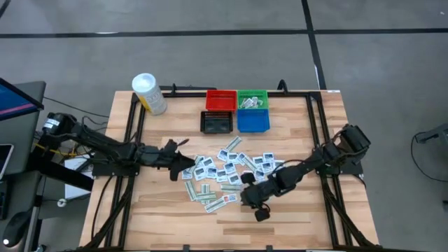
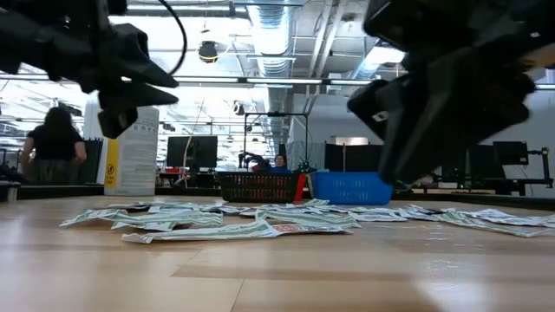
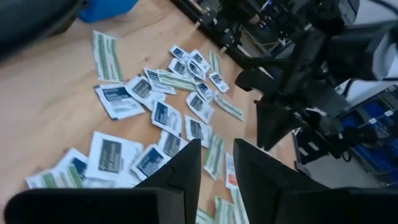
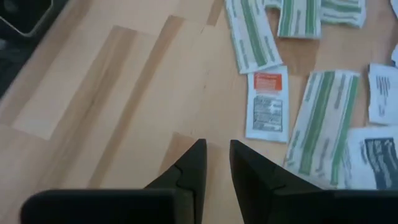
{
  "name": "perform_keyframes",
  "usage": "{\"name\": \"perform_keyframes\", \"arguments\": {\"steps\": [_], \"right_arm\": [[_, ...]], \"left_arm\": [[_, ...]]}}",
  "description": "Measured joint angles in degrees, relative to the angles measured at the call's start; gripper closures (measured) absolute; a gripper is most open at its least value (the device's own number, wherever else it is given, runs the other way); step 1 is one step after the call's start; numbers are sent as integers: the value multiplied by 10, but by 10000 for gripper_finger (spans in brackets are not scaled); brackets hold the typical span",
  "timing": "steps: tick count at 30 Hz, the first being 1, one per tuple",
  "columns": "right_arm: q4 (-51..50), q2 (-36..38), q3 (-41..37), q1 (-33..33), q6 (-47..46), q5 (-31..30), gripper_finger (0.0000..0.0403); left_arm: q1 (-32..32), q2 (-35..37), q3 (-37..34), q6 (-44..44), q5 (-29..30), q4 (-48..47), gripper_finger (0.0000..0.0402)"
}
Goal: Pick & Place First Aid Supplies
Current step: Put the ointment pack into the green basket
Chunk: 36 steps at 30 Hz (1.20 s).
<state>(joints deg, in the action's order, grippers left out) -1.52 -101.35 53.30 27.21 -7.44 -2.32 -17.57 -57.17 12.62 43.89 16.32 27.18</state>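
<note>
- The table (image 1: 294, 210) is pale wood planks, smooth with a light sheen.
- The packets (image 1: 227, 168) look like thin glossy paper or foil, some crinkled; the one just ahead of the right gripper (image 4: 216, 163) has orange print.
- The bins (image 1: 253, 120) are slotted plastic.
- Both grippers' fingers look like matt black plastic.

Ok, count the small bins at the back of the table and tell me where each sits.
4, in a two-by-two block: red bin back left, green bin back right, black bin front left, blue bin front right.
</note>
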Motion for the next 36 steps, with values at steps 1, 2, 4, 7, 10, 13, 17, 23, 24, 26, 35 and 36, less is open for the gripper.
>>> {"name": "perform_keyframes", "arguments": {"steps": [1, 2, 4, 7, 10, 13, 17, 23, 24, 26, 35, 36], "right_arm": [[-4, 0, 0, 7, -4, -9, 338], [-7, 0, 0, 14, -18, -18, 338], [-5, 0, 0, 28, -62, -42, 338], [7, 0, 0, 51, -101, -88, 338], [8, 0, 0, 69, -92, -130, 338], [7, -1, 0, 74, -77, -147, 338], [6, -2, 0, 68, -89, -145, 338], [0, -2, 0, 49, -134, -140, 338], [5, -2, 0, 45, -134, -141, 338], [18, -2, 0, 37, -135, -140, 338], [41, -2, 0, 32, -51, -125, 334], [43, -2, 0, 32, -48, -125, 332]], "left_arm": [[-17, 0, 0, 7, 15, 2, 307], [-33, 0, 0, 16, 30, 3, 307], [-62, 0, 0, 38, 61, 4, 307], [-95, 0, 0, 69, 98, 6, 307], [-120, 0, 0, 96, 133, 9, 307], [-144, 0, 0, 123, 172, 22, 307], [-168, 0, 0, 125, 202, 53, 307], [-178, 0, 0, 126, 236, 110, 307], [-181, 0, 1, 126, 236, 120, 307], [-187, 0, 9, 125, 231, 128, 307], [-180, 0, 17, 72, 249, 128, 307], [-173, 0, 17, 70, 260, 128, 307]]}}
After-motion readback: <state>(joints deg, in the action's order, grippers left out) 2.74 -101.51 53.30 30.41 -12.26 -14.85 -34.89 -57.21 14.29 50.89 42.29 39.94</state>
